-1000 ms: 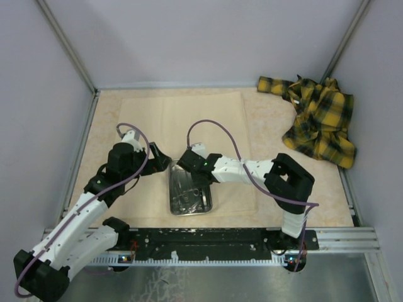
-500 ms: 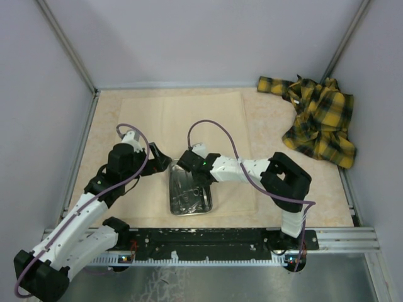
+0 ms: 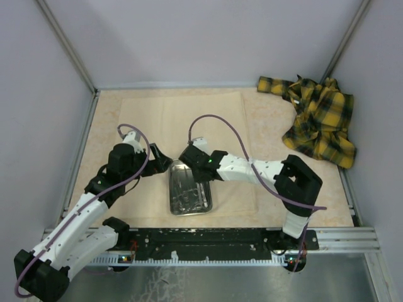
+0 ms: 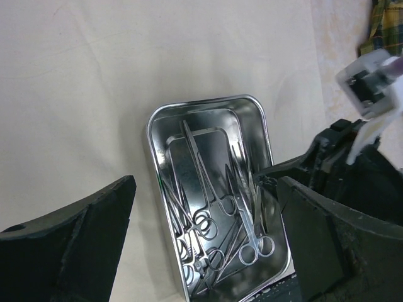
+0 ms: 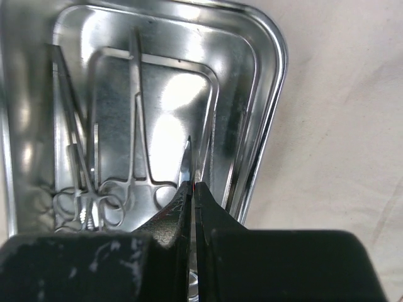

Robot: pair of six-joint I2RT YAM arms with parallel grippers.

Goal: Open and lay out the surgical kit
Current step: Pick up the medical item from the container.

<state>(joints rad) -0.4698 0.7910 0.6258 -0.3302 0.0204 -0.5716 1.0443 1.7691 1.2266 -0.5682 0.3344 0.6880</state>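
The steel tray (image 3: 172, 189) rests on the unfolded cloth wrap (image 3: 189, 119), with the instruments (image 4: 208, 220) heaped inside. The right hand (image 5: 192, 189) is clamped on one thin instrument (image 5: 187, 151), apparently to lift it out. The left hand (image 4: 206, 181) hovers wide open alongside.

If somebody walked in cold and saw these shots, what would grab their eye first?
The shiny steel tray sits front and centre on the beige cloth wrap, with a tangle of forceps and clamps inside. The right gripper is shut on a thin instrument near the tray's right side, the left gripper open beside it. A yellow plaid cloth lies crumpled in the far right corner.
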